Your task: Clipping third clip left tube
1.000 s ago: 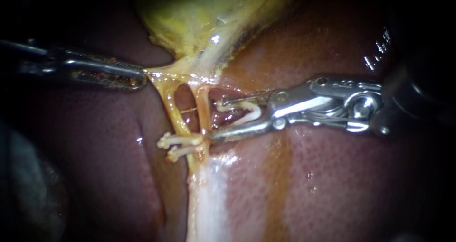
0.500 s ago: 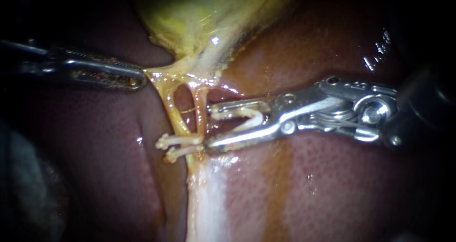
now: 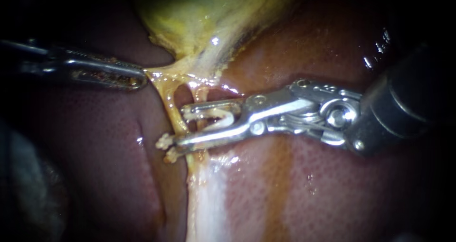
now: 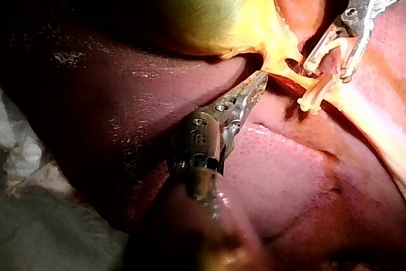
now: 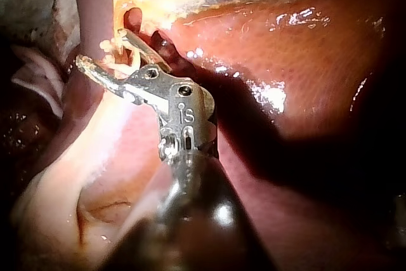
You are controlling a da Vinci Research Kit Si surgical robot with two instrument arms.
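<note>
Two yellow tubes run down from the gallbladder (image 3: 199, 19): the left tube (image 3: 170, 110) and the right tube (image 3: 201, 96). My left instrument (image 3: 137, 79) has its jaws shut on the yellow tissue just above the tubes, also in the left wrist view (image 4: 257, 84). My right instrument (image 3: 182, 125) has open jaws that carry an open white clip (image 3: 223, 117). The right tube lies between the jaws and their tips reach the left tube. Two white clips (image 3: 165, 142) sit low on the tubes, partly under the lower jaw. In the right wrist view the right instrument (image 5: 101, 47) spans the tubes.
Dark red liver (image 3: 332, 185) lies all around, with a pale band of tissue (image 3: 204, 199) running below the tubes. The right instrument's metal wrist (image 3: 332, 116) and dark shaft (image 3: 403, 99) lie over the liver at the right.
My right instrument has moved left: its open jaws, earlier short of the right tube, now straddle it and reach the left tube. The left instrument holds still.
</note>
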